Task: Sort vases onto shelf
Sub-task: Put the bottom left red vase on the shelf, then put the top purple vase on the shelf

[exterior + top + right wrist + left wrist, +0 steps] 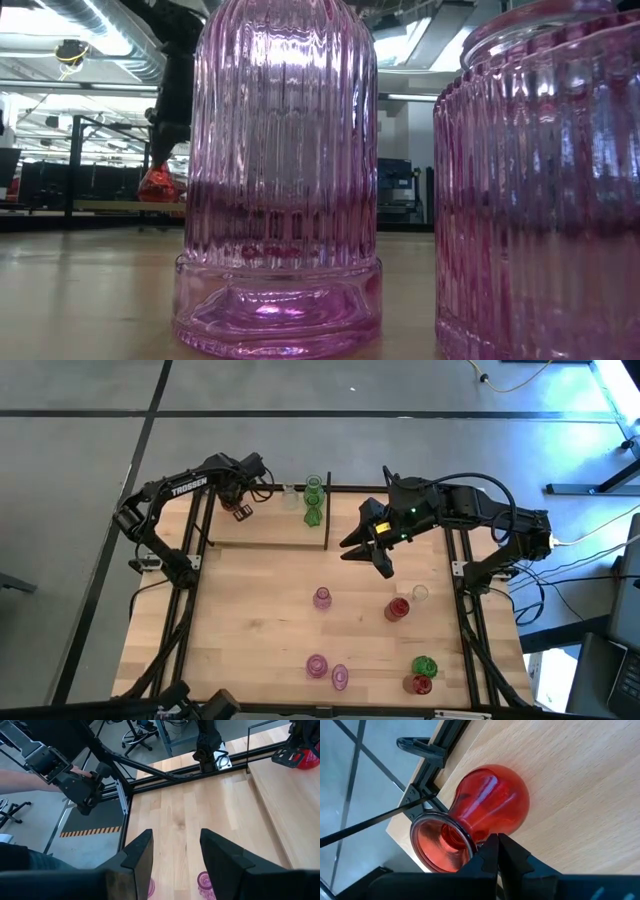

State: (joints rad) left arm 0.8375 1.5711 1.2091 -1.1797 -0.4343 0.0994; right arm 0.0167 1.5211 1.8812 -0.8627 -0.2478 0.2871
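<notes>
- Shelf [265, 525] was my landmark; it lay at the far side of the table [250, 630], toward my left arm.
- Over its far left corner I had the left gripper [240, 510], its jaws shut on the rim of a red vase [490, 802]. The round body of this vase was above the light board; I could not tell if it touched the wood.
- On the far right end of the shelf stood two green vases [314, 500], and a clear vase [290, 497] was just beside them.
- Just past the right end of the shelf I kept the right gripper [375, 550] above bare table, jaws partly open and holding nothing.
- In front of the shelf, well apart from it, the other vases waited: pink vases [322, 598], two more red vases [397, 609] and one more green vase [424, 666].
</notes>
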